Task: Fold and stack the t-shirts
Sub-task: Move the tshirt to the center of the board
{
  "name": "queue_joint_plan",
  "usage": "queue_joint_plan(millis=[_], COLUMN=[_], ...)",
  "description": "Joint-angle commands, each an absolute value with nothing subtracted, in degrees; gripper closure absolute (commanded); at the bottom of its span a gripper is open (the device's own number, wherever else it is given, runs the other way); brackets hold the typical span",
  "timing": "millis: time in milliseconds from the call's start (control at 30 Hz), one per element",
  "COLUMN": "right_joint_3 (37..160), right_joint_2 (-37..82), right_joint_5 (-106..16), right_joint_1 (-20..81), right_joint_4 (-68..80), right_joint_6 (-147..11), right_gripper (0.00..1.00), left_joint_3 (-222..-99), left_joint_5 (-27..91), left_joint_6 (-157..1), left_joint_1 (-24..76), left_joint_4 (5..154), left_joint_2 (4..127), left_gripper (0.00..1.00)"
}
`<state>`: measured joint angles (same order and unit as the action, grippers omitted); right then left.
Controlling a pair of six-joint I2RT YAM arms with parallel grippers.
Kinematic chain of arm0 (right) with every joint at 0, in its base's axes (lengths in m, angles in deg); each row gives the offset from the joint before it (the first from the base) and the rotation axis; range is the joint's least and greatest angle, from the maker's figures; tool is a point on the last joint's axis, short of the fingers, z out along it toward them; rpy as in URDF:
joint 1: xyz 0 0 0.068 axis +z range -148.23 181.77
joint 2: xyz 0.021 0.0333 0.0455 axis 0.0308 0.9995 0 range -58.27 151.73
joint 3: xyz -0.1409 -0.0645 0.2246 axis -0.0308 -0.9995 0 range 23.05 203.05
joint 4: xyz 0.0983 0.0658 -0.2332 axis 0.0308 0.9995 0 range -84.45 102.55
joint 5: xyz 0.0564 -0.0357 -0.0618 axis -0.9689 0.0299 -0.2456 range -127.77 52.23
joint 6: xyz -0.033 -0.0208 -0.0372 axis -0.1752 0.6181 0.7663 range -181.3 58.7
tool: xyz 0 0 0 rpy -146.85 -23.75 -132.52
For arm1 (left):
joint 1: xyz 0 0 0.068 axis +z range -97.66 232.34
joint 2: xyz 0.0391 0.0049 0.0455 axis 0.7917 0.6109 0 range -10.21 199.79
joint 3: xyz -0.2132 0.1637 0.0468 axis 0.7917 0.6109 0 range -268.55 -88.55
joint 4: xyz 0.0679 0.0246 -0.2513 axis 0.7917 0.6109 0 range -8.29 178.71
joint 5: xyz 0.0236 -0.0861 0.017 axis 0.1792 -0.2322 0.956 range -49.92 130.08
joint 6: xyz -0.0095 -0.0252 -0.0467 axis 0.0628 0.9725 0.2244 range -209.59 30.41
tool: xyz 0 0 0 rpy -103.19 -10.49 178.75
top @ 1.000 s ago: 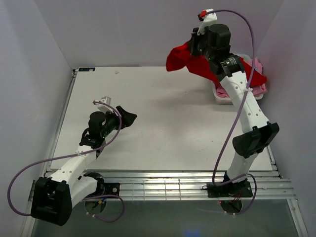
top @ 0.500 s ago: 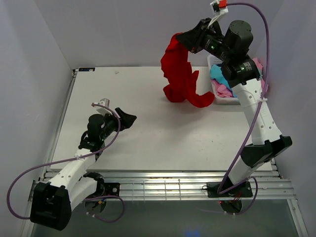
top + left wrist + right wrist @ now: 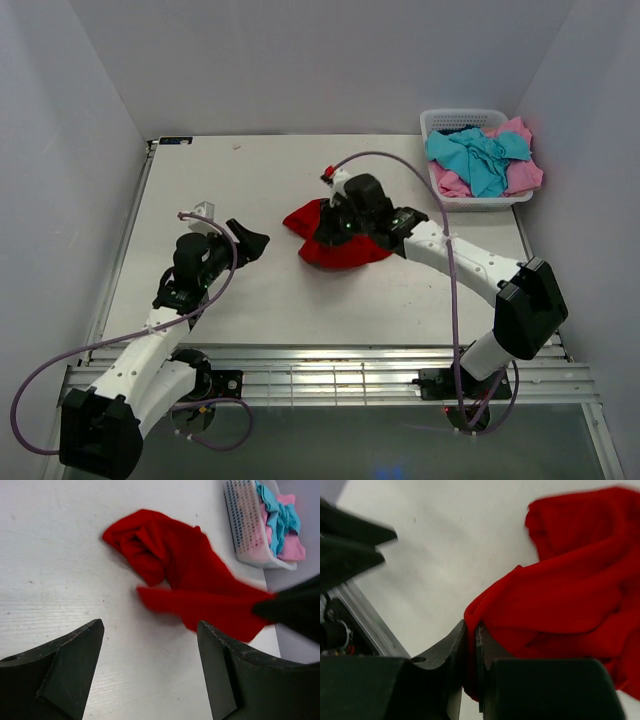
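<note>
White table [image 3: 250, 170], red t-shirt [image 3: 330, 256], basket [image 3: 440, 120]

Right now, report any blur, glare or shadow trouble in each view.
Top external: sharp and evenly lit, no glare, only soft shadows on the table. Left wrist: the red t-shirt is motion-smeared at its right end; the basket looks fairly crisp. Right wrist: the shirt's top edge is soft, and the near jaws are dark and underlit.

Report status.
Right end effector shut on red shirt, crumpled on table. Left end effector open, empty. Basket off to the side, not obstructing.
</note>
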<state>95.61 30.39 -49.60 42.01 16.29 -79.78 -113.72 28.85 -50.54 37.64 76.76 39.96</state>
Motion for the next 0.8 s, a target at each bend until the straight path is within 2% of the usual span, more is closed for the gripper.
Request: queue_joint_plan(millis=[0,200,333,433,467,533,600,633,667,767], right_joint_3=[91.1,88.71,87.22,84.93,84.76,86.15,88.96,91.93,93.53,99.77], right_joint_2=[26.63,29.61,31.37,34.27,35.49,35.68,34.63,34.02,33.23,33.4], right_joint_5=[-40.25,-38.47,-39.52,-40.67,-39.45,-33.04,-26.81,-20.6,-18.1,-15.18], right_joint_1=[52.09,66.51,72.16,74.27,74.54,74.63,74.54,74.54,74.19,67.28], right_joint_4=[15.38,17.32,17.5,17.5,18.2,21.35,23.82,24.0,24.0,23.57], right_joint_6=[-76.94,-78.78,-81.24,-82.91,-83.27,-82.49,-80.64,-77.41,-75.9,-73.52], right_gripper=[0.84,0.86,0.86,0.68,0.6,0.52,0.13,0.06,0.1,0.1], left_joint_3=[-119.21,-124.32,-125.46,-124.94,-124.68,-123.97,-123.53,-123.01,-122.66,-121.07], left_joint_5=[37.86,42.45,43.33,43.94,43.94,43.42,43.07,43.06,42.8,41.84], left_joint_6=[-53.28,-51.54,-51.53,-51.53,-51.45,-51.1,-50.75,-50.22,-50.04,-49.25], left_joint_1=[37.67,37.67,37.67,37.67,37.67,37.67,37.67,37.67,37.58,37.67], left_joint_4=[85.27,91.89,94.1,94.72,94.8,94.81,94.81,94.54,94.28,92.79], left_joint_2=[34.45,33.82,35.31,35.84,36.01,36.28,36.45,36.54,36.63,36.63], left_gripper=[0.14,0.14,0.14,0.14,0.14,0.14,0.14,0.14,0.14,0.14])
